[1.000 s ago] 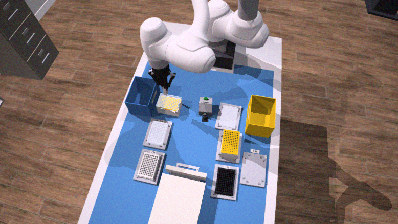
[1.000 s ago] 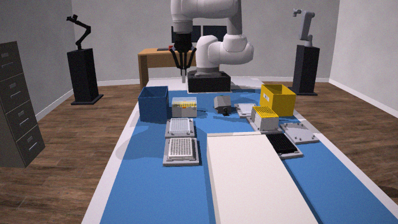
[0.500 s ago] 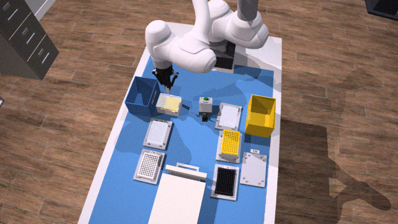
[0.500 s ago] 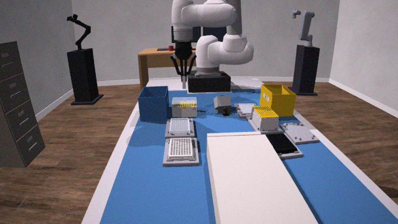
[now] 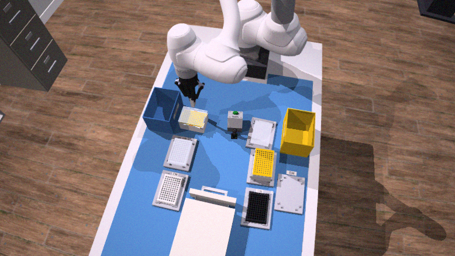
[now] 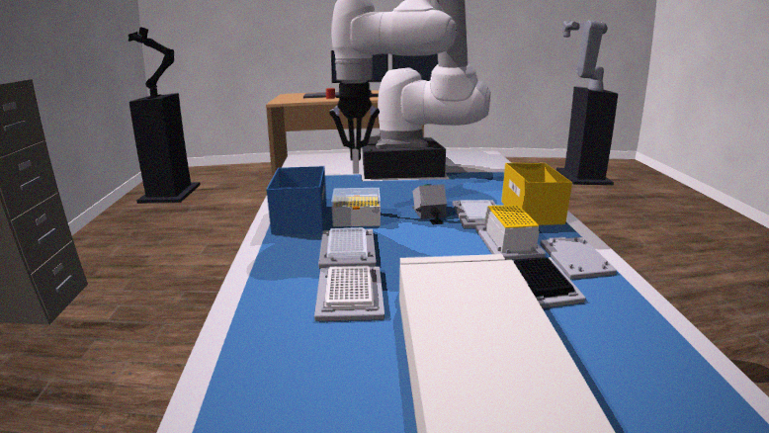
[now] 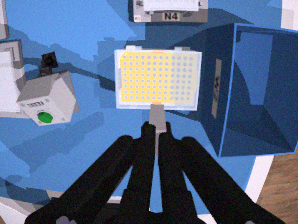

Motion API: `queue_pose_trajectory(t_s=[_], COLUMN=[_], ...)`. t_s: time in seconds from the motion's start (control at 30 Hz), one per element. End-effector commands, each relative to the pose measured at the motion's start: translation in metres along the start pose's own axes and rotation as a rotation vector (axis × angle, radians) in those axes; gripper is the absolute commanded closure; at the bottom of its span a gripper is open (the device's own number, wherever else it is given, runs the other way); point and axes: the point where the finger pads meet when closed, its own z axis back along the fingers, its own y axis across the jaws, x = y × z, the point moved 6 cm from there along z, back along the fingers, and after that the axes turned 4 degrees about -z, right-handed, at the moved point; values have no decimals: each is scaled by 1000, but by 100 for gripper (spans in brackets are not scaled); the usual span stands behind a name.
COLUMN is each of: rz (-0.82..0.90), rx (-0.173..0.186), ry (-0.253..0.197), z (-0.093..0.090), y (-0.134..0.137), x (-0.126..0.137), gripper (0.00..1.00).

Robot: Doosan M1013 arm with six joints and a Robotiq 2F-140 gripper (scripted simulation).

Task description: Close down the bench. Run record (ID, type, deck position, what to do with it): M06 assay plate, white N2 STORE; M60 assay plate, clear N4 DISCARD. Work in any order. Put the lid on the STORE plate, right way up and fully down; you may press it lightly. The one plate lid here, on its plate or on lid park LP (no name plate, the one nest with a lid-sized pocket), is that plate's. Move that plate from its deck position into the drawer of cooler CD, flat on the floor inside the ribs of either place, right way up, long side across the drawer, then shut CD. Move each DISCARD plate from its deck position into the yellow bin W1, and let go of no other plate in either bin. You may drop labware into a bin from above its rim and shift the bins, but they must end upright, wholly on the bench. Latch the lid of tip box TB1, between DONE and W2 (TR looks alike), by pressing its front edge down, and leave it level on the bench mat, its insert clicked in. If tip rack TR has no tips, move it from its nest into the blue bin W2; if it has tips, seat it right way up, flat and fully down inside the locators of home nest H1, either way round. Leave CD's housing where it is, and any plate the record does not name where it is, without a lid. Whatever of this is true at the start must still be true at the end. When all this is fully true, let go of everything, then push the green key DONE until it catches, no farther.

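Gripper (image 5: 192,102) hangs above the far edge of the tip box (image 5: 192,118), on the side toward the arm base, with its fingers pressed fully together and nothing between them. In the exterior view the fingertips are clearly higher than the box and do not touch it. The tip box has a clear lid with yellow tips under it, and it stands on the blue mat (image 5: 219,159) just beside the blue bin (image 5: 160,109). On its other side, a little apart, is the grey block with the green key (image 5: 235,112).

Nearer to the cooler, the clear plate (image 5: 180,151) sits in its nest, and the wrist view shows the label N4 there. The white plate (image 5: 170,189) sits in the next nest, beside the cooler handle (image 5: 213,192). The cooler (image 5: 203,225) is a long white box with its drawer shut.

On the opposite side of the mat, the lid (image 5: 262,132) lies in a nest next to the yellow bin (image 5: 297,131). The rack (image 5: 263,162) with the yellow top stands in the nest after it. Then come a black plate (image 5: 257,207) and a bare grey nest (image 5: 289,193) beside it.
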Motion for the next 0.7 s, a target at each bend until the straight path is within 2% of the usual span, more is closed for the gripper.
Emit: queue_pose_trajectory(t_s=[0.0,0.67], rz=[0,0], rx=[0,0], ry=[0,0], z=[-3,-27], y=[0,0], x=[0,0], gripper=[100,100])
